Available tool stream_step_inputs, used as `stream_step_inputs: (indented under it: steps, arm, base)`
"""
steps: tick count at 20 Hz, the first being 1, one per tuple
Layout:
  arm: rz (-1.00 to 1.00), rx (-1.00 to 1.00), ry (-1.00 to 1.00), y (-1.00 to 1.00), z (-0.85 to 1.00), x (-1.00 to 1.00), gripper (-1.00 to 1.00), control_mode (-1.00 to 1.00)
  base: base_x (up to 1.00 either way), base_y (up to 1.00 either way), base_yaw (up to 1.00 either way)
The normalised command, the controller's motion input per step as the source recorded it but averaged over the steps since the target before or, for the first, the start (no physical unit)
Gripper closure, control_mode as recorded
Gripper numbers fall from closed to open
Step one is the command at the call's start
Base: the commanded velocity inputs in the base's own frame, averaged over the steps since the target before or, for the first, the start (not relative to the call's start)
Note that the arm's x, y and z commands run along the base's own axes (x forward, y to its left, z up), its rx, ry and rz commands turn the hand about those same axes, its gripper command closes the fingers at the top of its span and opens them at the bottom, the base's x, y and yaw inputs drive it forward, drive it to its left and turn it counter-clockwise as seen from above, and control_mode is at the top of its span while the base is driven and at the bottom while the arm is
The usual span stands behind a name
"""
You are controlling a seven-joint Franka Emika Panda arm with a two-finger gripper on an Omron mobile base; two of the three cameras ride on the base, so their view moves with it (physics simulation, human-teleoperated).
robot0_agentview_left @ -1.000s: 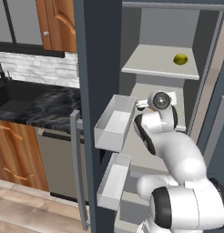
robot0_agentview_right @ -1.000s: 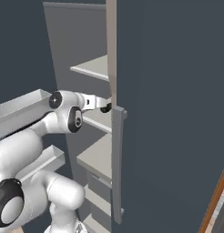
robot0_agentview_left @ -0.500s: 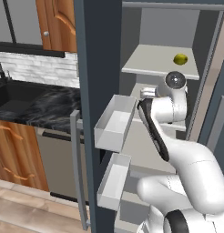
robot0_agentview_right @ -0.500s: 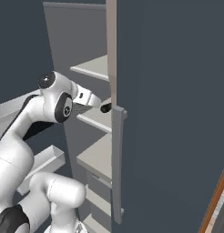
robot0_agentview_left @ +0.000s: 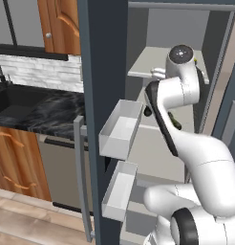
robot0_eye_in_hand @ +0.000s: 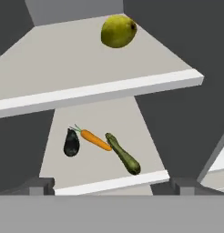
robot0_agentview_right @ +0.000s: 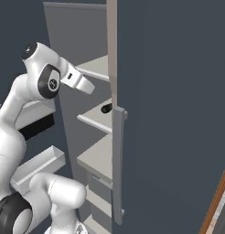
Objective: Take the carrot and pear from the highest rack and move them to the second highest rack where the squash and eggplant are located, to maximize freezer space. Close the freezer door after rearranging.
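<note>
On the highest rack (robot0_eye_in_hand: 54,68) of the open freezer, seen from the hand camera, the yellow-green pear (robot0_eye_in_hand: 118,31) sits alone toward the back, right of the middle. One level down, on the second highest rack (robot0_eye_in_hand: 127,123), three things lie in a row from left to right: the dark eggplant (robot0_eye_in_hand: 71,143) at the left, the orange carrot (robot0_eye_in_hand: 95,139) with its green top pointing at the eggplant's upper end, and the long green squash (robot0_eye_in_hand: 123,154) slanting down to the right. The carrot's leafy end lies just beside the eggplant; its thin end comes close to the squash's upper tip, though I cannot tell whether they touch. The squash's lower end reaches near the rack's front edge.

The pincer (robot0_eye_in_hand: 113,185) shows as two grey tips at the bottom of the hand camera, set wide apart with nothing between them.

In the left base view, a black sink (robot0_agentview_left: 9,103) and dark counter (robot0_agentview_left: 57,110) sit at the far left under wooden cabinets. Next comes the freezer door (robot0_agentview_left: 102,95), swung open, with two white door bins (robot0_agentview_left: 120,129) on its inner side. Right of it the white arm (robot0_agentview_left: 179,91) rises in front of the racks, its upper joint level with the highest one.

In the right base view, the arm reaches toward the racks from the left, and the eggplant shows as a dark shape on the second rack.
</note>
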Motion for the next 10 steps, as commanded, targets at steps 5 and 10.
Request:
stream_step_inputs:
  steps: [5,10]
  arm:
    - [-0.17,0.00,0.07,-0.22,0.54,-0.01,-1.00,-1.00]
    - [-0.05,0.00,0.06,-0.28,0.15,0.00,-1.00,-1.00]
  base:
    - [0.00,0.00,0.00]
    - [0.00,0.00,0.00]
